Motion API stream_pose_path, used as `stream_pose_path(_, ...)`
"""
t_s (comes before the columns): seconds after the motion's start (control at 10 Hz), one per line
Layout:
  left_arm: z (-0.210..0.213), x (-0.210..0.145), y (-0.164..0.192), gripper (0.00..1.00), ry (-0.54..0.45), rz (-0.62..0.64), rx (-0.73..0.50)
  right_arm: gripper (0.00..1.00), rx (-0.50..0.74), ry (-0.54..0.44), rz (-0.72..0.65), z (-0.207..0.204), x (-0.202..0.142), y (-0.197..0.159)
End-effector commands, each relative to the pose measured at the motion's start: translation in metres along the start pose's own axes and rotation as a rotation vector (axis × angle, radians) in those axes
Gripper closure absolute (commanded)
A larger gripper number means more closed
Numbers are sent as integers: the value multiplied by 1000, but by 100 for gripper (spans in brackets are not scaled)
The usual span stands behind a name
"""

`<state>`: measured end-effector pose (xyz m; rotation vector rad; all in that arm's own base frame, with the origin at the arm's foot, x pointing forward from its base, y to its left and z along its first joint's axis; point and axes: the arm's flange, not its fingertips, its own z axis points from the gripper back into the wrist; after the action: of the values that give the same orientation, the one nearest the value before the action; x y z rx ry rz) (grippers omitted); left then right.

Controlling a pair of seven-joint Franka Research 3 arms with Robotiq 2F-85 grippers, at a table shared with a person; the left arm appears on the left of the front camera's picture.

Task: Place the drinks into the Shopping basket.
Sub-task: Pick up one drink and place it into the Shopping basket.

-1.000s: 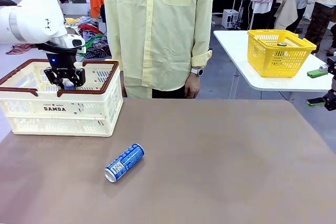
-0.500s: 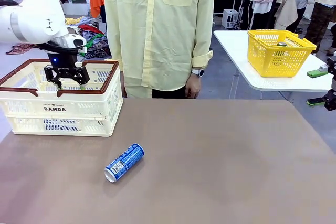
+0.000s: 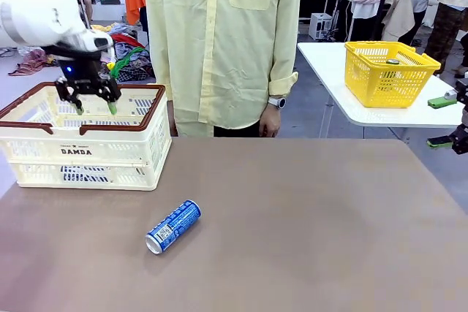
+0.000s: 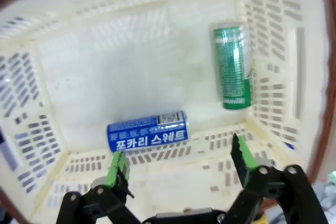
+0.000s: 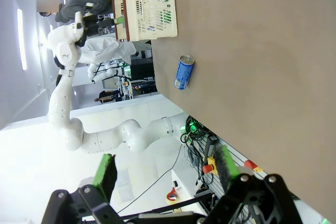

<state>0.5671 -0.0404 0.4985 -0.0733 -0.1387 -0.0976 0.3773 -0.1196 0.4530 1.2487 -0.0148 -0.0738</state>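
Two slim blue aluminium cans (image 3: pixel 172 226), one green aluminium can (image 4: pixel 232 66), one cream slotted plastic basket (image 3: pixel 124 153), one yellow mesh basket (image 3: pixel 380 85).

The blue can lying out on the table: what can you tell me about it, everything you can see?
The blue can is slim and looks like aluminium, blue with white print and a small white label panel near its silver top. It lies on its side on the brown table, skewed, with the silver end toward the robot's side and its left, and the other end pointing away to the right. It sits in front of the cream shopping basket, apart from it. Only the tabletop touches it.
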Motion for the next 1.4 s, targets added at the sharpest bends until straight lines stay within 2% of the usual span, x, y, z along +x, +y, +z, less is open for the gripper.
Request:
stream_pose_path(0.0, 67, -22, 21, 0, -77, 9, -172, 0, -9, 12, 8, 2, -1, 2)
stream_pose_path(0.1, 123, -43, 38, 0, -62, 14, -345, 0, -9, 12, 8, 2, -1, 2)
stream_pose_path(0.2, 165, -65, 64, 0, -31, 28, -427, 0, -9, 12, 8, 2, -1, 2)
stream_pose_path(0.3, 194, -81, 101, 0, -20, 67, -511, 0, -9, 12, 8, 2, -1, 2)
stream_pose_path(0.5, 213, -116, 175, 0, -32, 31, -804, 0, -9, 12, 8, 2, -1, 2)
stream_pose_path(0.7, 189, -168, 212, 0, -106, 44, -988, 0, -9, 12, 8, 2, -1, 2)
stream_pose_path(1.0, 96, -232, 244, 0, -131, 132, -1216, 0, -9, 12, 8, 2, -1, 2)
stream_pose_path(1.1, 83, -234, 252, 0, -103, 174, -1236, 0, -9, 12, 8, 2, -1, 2)
stream_pose_path(1.2, 85, -223, 250, 0, -123, 129, -1245, 0, -9, 12, 8, 2, -1, 2)
stream_pose_path(1.3, 88, -233, 254, 0, -106, 161, -1184, 0, -9, 12, 8, 2, -1, 2)
